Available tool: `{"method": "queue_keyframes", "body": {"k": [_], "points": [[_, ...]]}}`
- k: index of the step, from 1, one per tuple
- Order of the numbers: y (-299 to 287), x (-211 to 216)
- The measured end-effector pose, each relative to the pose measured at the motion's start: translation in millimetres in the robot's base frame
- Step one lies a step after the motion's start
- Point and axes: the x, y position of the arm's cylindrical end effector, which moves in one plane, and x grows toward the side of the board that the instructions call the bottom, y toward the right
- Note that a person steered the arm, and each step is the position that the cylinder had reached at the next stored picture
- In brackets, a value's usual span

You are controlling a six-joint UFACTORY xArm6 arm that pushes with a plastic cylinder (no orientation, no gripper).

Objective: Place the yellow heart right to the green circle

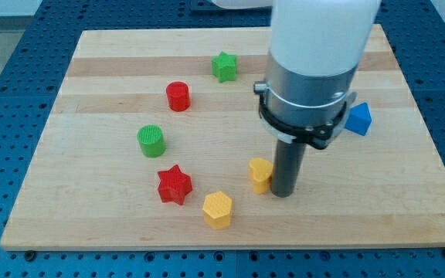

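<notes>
The yellow heart (pixel 259 174) lies on the wooden board, right of centre toward the view's bottom. My tip (pixel 283 193) stands directly against its right side, touching or nearly touching it. The green circle (pixel 151 140) is a short cylinder well to the view's left of the heart, slightly higher. A red star (pixel 174 185) lies between them, below and right of the green circle. The arm's body hides part of the board above the tip.
A yellow hexagon (pixel 217 208) lies below and left of the heart. A red circle (pixel 178 96) and a green star (pixel 224 66) lie toward the view's top. A blue block (pixel 358 119) shows right of the arm. The wooden board (pixel 91 224) ends near the bottom.
</notes>
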Motion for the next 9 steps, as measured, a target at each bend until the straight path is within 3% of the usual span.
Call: {"method": "queue_keyframes", "body": {"k": [2,4,5,6,8,9], "points": [[-100,-83],[-104,-84],[-100,-85],[-93,-59],[-75,-60],[16,-24]]}}
